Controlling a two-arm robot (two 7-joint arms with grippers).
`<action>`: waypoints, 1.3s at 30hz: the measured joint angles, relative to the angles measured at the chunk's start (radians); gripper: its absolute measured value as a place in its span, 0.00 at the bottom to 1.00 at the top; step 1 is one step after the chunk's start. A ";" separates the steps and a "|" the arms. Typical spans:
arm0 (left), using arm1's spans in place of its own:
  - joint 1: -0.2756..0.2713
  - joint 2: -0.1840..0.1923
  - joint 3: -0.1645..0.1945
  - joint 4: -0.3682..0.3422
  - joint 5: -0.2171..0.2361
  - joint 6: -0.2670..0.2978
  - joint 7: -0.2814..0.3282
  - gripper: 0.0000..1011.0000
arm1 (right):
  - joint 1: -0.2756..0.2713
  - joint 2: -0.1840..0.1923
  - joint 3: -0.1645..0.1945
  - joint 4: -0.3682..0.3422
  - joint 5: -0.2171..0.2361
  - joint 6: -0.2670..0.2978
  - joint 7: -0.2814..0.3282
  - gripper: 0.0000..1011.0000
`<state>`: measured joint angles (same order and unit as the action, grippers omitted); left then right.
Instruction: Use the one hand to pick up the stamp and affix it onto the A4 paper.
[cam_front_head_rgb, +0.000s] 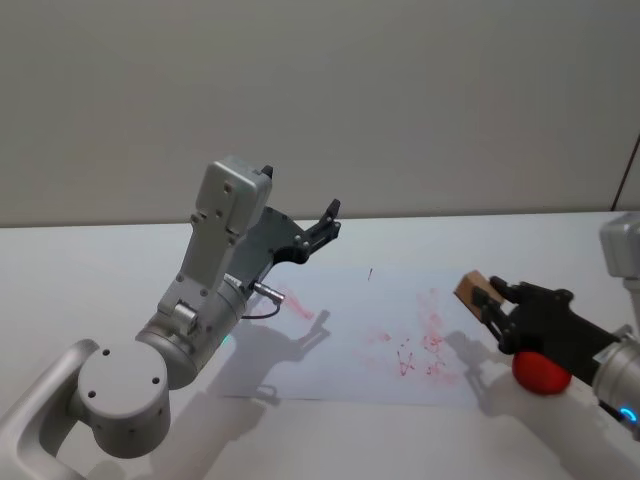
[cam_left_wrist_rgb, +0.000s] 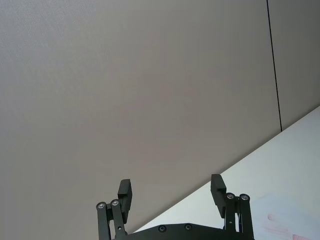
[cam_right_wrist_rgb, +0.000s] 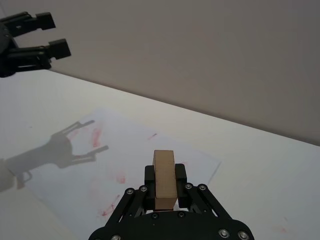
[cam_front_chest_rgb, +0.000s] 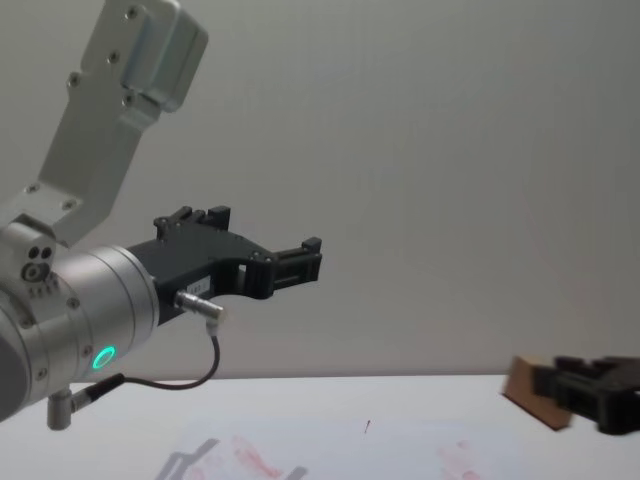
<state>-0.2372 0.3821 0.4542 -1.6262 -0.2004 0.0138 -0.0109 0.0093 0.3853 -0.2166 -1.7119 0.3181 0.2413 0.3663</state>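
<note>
My right gripper (cam_front_head_rgb: 490, 297) is shut on the stamp (cam_front_head_rgb: 472, 291), a light-brown wooden block, and holds it in the air at the right edge of the A4 paper (cam_front_head_rgb: 340, 345). The right wrist view shows the stamp (cam_right_wrist_rgb: 164, 180) clamped upright between the black fingers, above the A4 paper (cam_right_wrist_rgb: 115, 150) with its smudgy red marks. From the chest view the stamp (cam_front_chest_rgb: 530, 392) sticks out of the right gripper (cam_front_chest_rgb: 550, 385) above the table. My left gripper (cam_front_head_rgb: 331, 217) is raised over the sheet's far left part, open and empty; it is also visible as left gripper (cam_left_wrist_rgb: 172, 192) and left gripper (cam_front_chest_rgb: 305, 257).
A red round object (cam_front_head_rgb: 541, 373) lies on the white table (cam_front_head_rgb: 90, 270) under the right gripper's body. A small dark mark (cam_front_head_rgb: 370, 272) sits near the paper's far edge. A plain grey wall (cam_front_head_rgb: 400, 90) stands behind the table.
</note>
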 joint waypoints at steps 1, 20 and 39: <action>0.000 0.000 0.000 0.000 0.000 0.000 0.000 0.99 | 0.004 -0.005 -0.003 0.002 -0.001 -0.001 0.004 0.22; 0.000 0.000 0.000 0.000 0.000 0.000 0.000 0.99 | 0.066 -0.055 -0.062 0.098 -0.144 0.009 0.072 0.22; 0.000 0.000 0.000 0.000 0.000 0.000 0.000 0.99 | 0.069 -0.073 -0.097 0.172 -0.203 0.002 0.077 0.22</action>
<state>-0.2372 0.3821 0.4542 -1.6262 -0.2004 0.0139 -0.0109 0.0782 0.3125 -0.3139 -1.5401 0.1153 0.2436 0.4428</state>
